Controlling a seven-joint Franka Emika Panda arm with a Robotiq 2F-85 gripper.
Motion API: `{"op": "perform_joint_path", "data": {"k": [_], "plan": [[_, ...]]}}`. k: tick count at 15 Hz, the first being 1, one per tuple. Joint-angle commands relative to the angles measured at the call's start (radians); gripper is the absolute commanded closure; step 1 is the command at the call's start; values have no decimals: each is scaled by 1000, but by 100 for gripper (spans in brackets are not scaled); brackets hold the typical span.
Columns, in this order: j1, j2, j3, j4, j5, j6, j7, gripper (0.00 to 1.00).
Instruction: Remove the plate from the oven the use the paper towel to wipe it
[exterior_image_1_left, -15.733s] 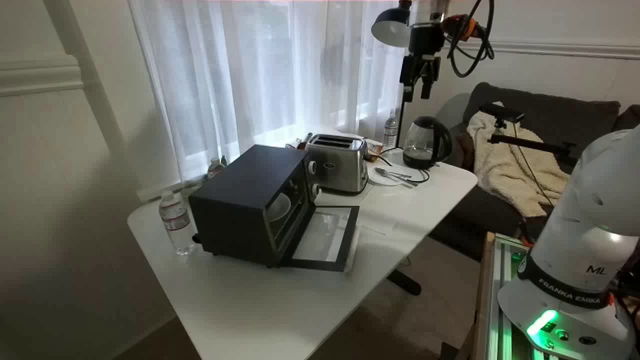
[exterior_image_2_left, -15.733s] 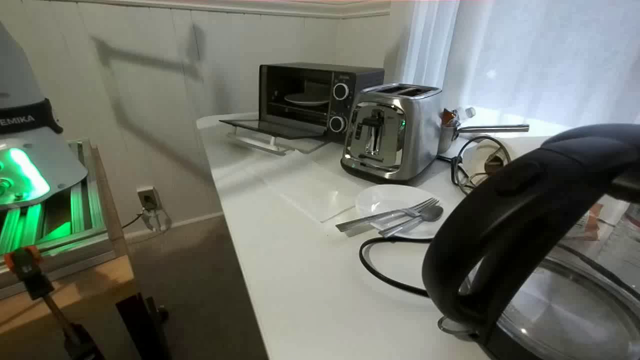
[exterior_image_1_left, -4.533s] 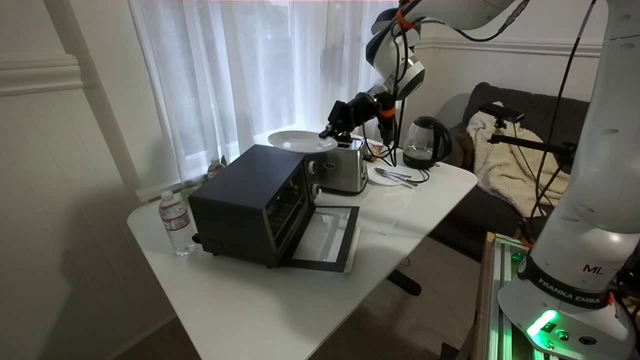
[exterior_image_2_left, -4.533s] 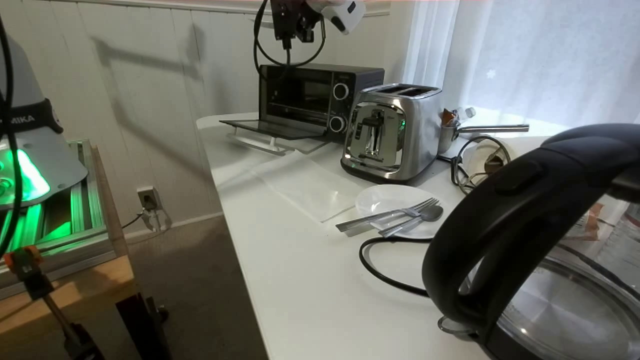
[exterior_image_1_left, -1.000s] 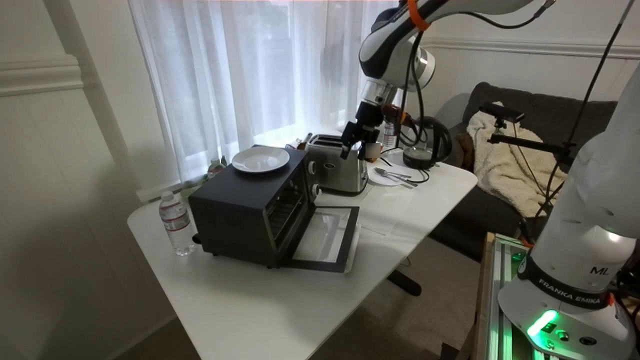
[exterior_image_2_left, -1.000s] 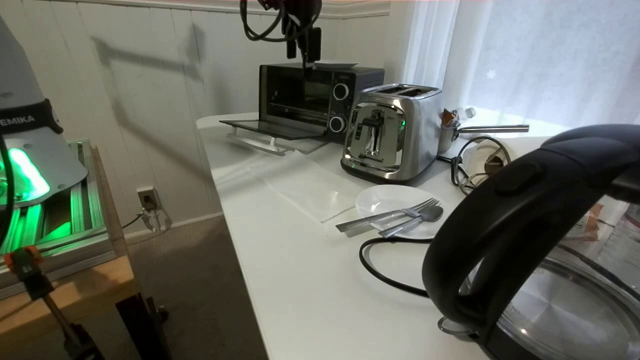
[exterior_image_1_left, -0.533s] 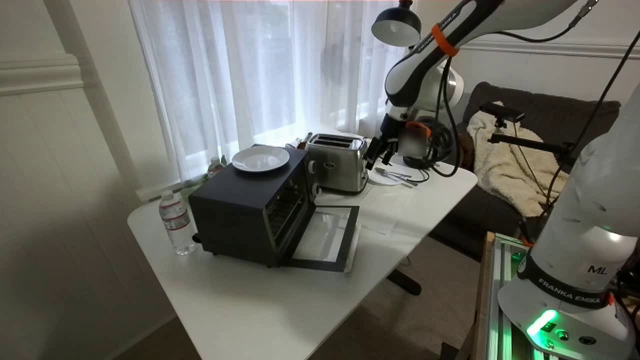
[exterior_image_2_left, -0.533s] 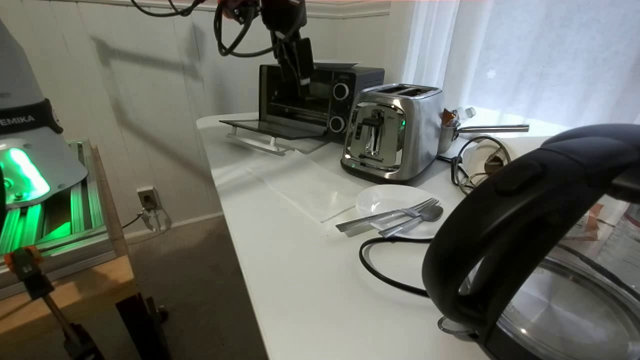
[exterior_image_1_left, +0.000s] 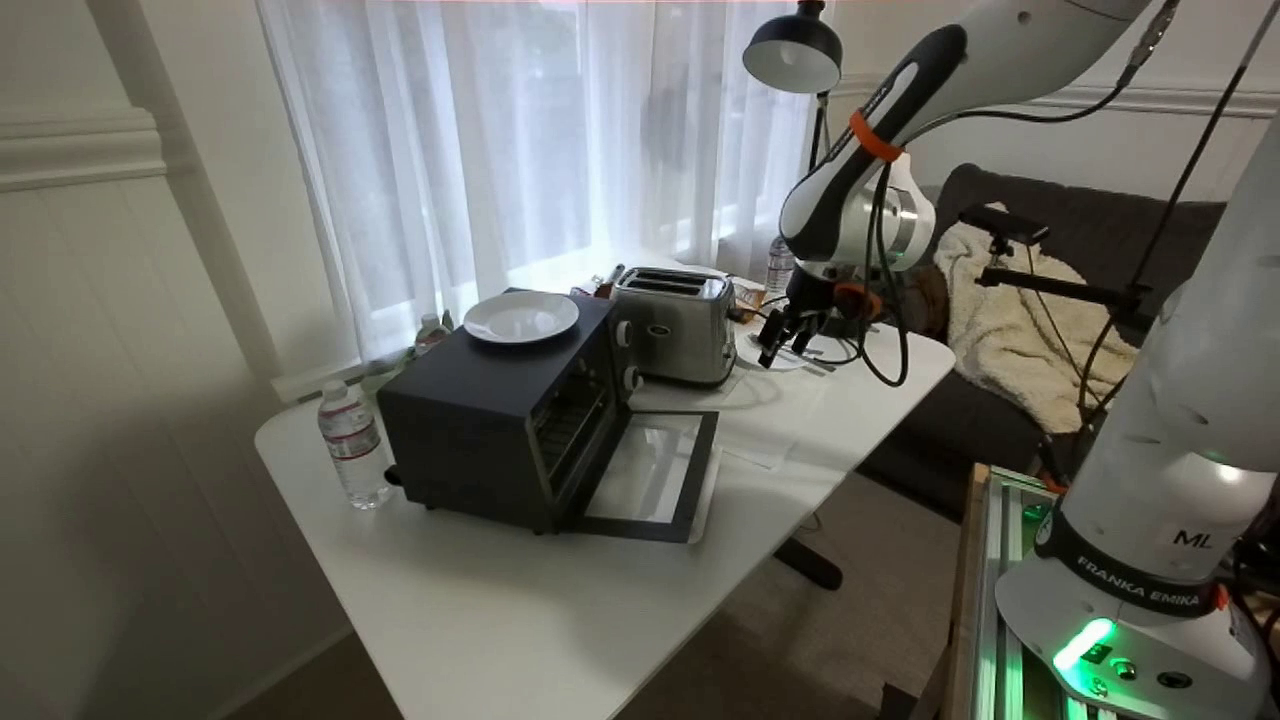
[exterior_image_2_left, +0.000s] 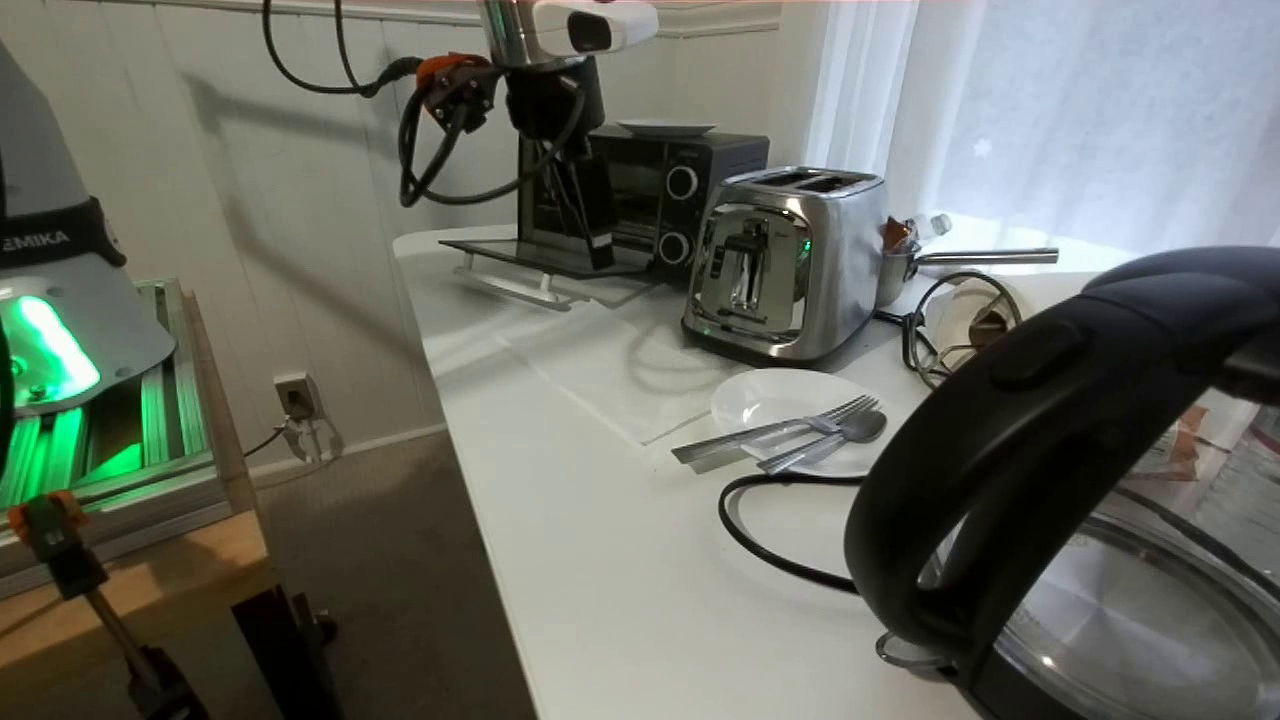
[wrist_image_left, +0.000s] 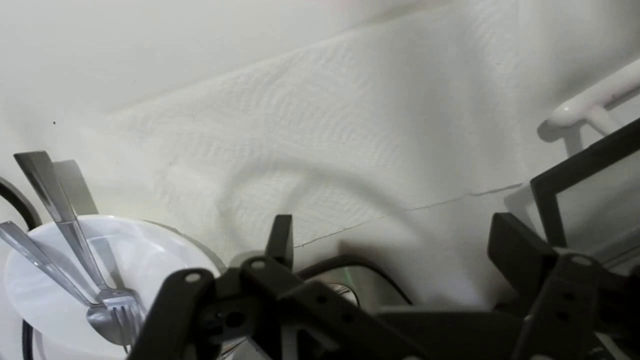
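Claw (wrist_image_left: 392, 225) has sunk lower, spread wide near paper towel (wrist_image_left: 330, 120), plate (exterior_image_1_left: 521, 318) atop oven (exterior_image_1_left: 470, 440)

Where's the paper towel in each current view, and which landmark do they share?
In an exterior view, the paper towel lies right of center, the oven door left of it.
In an exterior view, the paper towel lies near center, the oven door above it.
In the wrist view, the paper towel spreads across the upper middle, the oven door at right.
Shared landmark: the oven door.
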Motion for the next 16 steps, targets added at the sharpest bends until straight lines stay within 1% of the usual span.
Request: {"op": "perform_joint_path", "data": {"k": [1, 2, 5, 7, 10, 13, 14, 15, 16], "plan": [[1, 110, 17, 69, 198, 13, -171, 0], [-6, 139, 30, 91, 252, 7, -220, 0], [-26, 235, 65, 158, 361, 17, -320, 0], [-38, 303, 80, 202, 404, 36, -360, 0], [-56, 393, 97, 260, 434, 50, -368, 0], [-59, 462, 96, 296, 430, 42, -327, 0], [-55, 480, 90, 302, 424, 34, -311, 8], [-47, 496, 83, 307, 413, 33, -294, 26], [-41, 507, 78, 308, 408, 33, -282, 34]]}}
